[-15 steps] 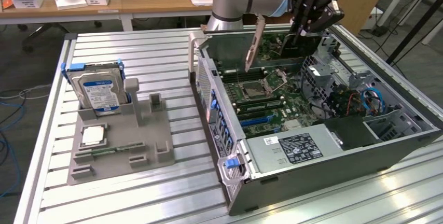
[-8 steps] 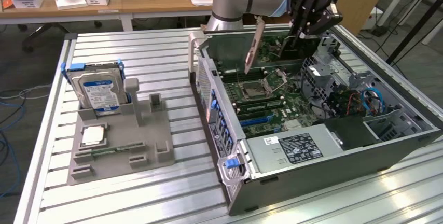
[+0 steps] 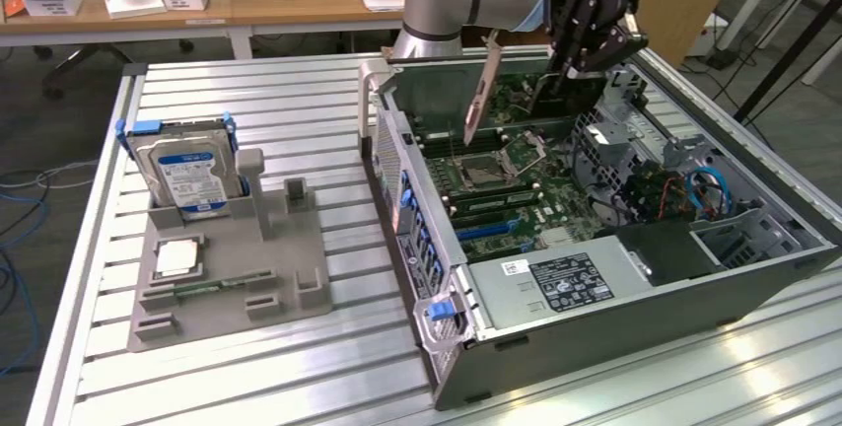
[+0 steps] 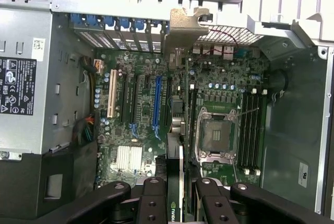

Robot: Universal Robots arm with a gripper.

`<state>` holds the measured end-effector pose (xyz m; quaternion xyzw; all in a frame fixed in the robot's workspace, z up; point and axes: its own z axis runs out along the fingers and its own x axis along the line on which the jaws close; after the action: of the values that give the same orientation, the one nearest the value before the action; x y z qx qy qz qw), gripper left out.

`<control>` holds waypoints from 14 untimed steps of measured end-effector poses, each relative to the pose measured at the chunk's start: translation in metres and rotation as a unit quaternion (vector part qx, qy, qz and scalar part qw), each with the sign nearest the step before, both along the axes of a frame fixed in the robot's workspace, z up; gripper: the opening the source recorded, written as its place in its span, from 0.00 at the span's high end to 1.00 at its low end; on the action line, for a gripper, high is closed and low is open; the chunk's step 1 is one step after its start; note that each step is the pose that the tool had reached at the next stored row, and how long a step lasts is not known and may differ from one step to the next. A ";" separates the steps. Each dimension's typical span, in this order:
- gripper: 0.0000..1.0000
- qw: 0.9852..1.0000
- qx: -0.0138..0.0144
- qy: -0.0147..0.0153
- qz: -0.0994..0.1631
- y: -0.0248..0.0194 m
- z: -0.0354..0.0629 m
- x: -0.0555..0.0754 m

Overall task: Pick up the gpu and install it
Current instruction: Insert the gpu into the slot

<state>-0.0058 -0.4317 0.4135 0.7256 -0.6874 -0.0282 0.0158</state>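
1. The desk (image 3: 263, 101) is slotted aluminium and carries everything below.
2. The open computer case (image 3: 632, 332) lies on its side, with the motherboard (image 4: 141, 130) facing up. On the board are a long blue slot (image 4: 157, 104), a white slot (image 4: 111, 98) and an open processor socket (image 4: 216, 135).
3. A grey holder tray (image 3: 283, 248) sits on the exterior view's left, apart from the case.
4. The silver power supply (image 3: 566, 278) in the case has a black label (image 4: 13, 85). Its print is too fine to read.
5. The tool (image 3: 577, 63) hangs over the case with its fingers (image 4: 154, 198) closed on the card's two faces.
6. The gpu (image 3: 479, 91) is held on edge in the tool above the motherboard. From the wrist it lines up between the blue slot and the socket. Its metal bracket (image 4: 182, 31) points at the case's rear slot openings, and an NVIDIA mark (image 4: 175, 216) is readable.
7. A hard drive (image 3: 191, 175) with a blue label stands upright in the tray.
8. A processor chip (image 3: 177, 258) lies flat in the tray.
9. A slim memory stick (image 3: 217, 286) lies just beside the chip.
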 end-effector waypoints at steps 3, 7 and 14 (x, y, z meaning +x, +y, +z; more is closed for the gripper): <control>0.74 1.000 0.000 0.000 0.000 0.0000 -0.0020 0.000; 0.74 1.000 0.000 0.000 0.000 0.0000 -0.0048 0.000; 0.74 1.000 0.000 0.000 0.000 0.0000 -0.0092 0.000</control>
<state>-0.0058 -0.4317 0.4043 0.7257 -0.6873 -0.0282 0.0158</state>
